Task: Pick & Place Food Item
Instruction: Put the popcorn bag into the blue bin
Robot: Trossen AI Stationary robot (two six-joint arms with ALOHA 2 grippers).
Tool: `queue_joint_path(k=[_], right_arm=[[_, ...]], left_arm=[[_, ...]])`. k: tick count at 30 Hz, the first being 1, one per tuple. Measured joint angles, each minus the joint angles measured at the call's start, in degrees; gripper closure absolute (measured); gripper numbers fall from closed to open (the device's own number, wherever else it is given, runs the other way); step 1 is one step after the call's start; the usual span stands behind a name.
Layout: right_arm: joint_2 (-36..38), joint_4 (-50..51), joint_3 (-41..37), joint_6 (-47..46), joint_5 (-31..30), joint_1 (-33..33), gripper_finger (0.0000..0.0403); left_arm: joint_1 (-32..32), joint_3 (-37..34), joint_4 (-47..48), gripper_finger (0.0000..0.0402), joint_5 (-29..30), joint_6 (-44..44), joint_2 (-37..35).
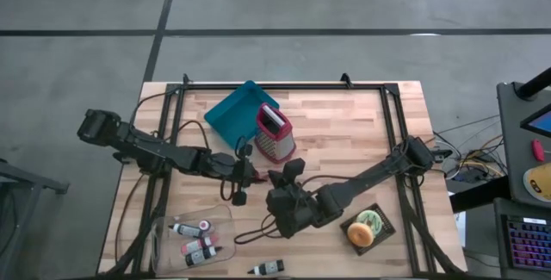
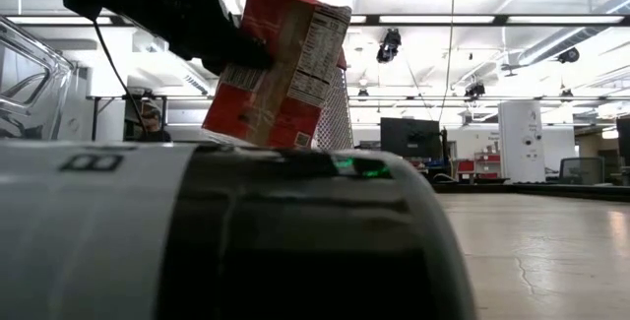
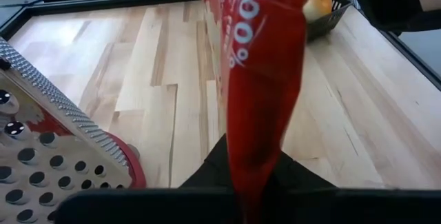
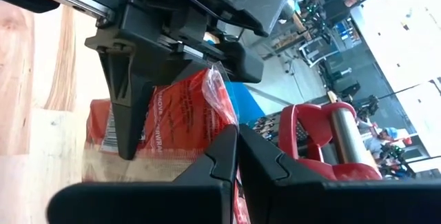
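Red foil snack pouch hangs pinched by both the left gripper and right gripper, just beside the red-framed metal box grater, likely mid-handover.

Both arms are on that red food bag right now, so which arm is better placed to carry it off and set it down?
Probably the left. The left pincer is clamped on the red food bag, lifted clear of the table. The right pincer is shut on the bag's edge too, but its arm stretches far across the table.
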State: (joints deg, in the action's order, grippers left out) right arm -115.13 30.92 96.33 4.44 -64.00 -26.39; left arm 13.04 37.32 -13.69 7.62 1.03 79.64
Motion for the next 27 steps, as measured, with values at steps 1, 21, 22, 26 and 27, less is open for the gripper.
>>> queue_joint_path(k=[1, 21, 22, 26, 27], right_arm=[[0.0, 0.0, 0.0, 0.4, 0.0, -0.1, 0.0394], [5.6, 0.5, 0.1, -4.6, 9.8, -1.5, 0.0288], [5.9, 0.6, 0.1, -4.7, 11.5, -1.5, 0.0278], [6.6, 0.6, 0.1, -6.0, 14.1, -2.2, 0.0245], [6.6, 0.8, 0.1, -6.1, 14.1, -2.5, 0.0239]], left_arm=[[0.0, 0.0, 0.0, 0.0384, 0.0, 0.0, 0.0], [-0.1, 0.0, 2.1, 0.0385, 0.0, -0.7, -0.6], [-0.2, 0.0, 2.5, 0.0385, 0.4, -0.9, -0.9], [-0.2, 0.0, 5.0, 0.0385, 2.2, -1.3, -2.8], [-0.2, 0.0, 5.8, 0.0385, 2.9, -1.3, -3.5]])
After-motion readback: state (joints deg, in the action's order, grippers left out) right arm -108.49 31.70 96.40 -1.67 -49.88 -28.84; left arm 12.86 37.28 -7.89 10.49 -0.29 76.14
